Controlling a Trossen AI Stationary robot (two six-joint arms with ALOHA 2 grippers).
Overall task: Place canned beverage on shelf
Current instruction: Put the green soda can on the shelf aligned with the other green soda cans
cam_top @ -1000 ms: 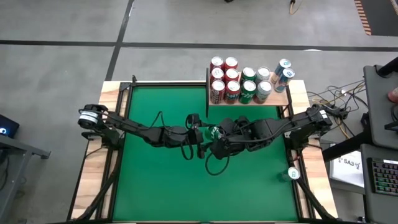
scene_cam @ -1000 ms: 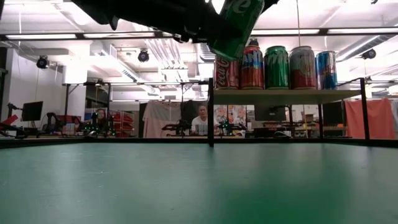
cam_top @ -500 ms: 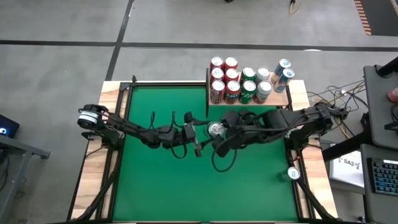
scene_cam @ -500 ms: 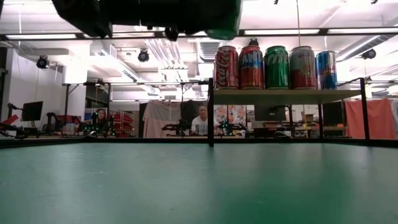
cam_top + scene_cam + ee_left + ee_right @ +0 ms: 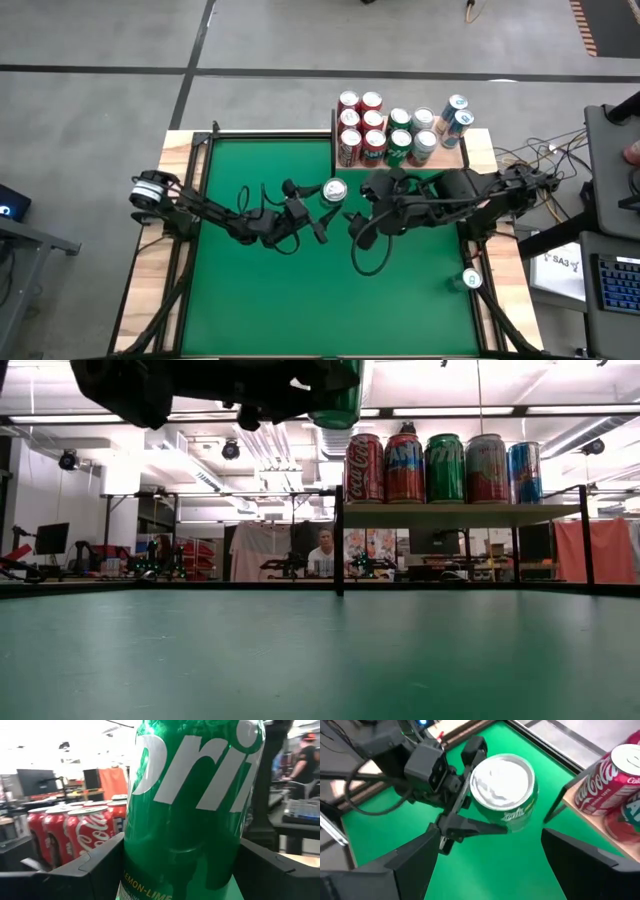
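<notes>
A green Sprite can hangs upright over the middle of the green table, with my left gripper shut on it. In the left wrist view the can fills the gap between the fingers. The low view shows only the can's lower end. My right gripper is open with nothing in it, raised just right of the can and pointing down at its silver top. The light-wood shelf at the far right holds several upright cans. My left gripper pinches the can's round side wall between its two fingers, one finger on the far side and one finger on the near side. The fingers come level from the table's left. The can stands upright, lifted clear of the table.
Red, green and blue cans crowd the shelf board on black posts. Another can sits on the green felt at the table's right edge. Cables loop below both arms. A person's hand shows at the desk to the right. Bare green felt lies near.
My left gripper has tipped its wrist up, so the can went from tilted to upright, and has shifted a little toward the far edge. My right gripper has risen.
</notes>
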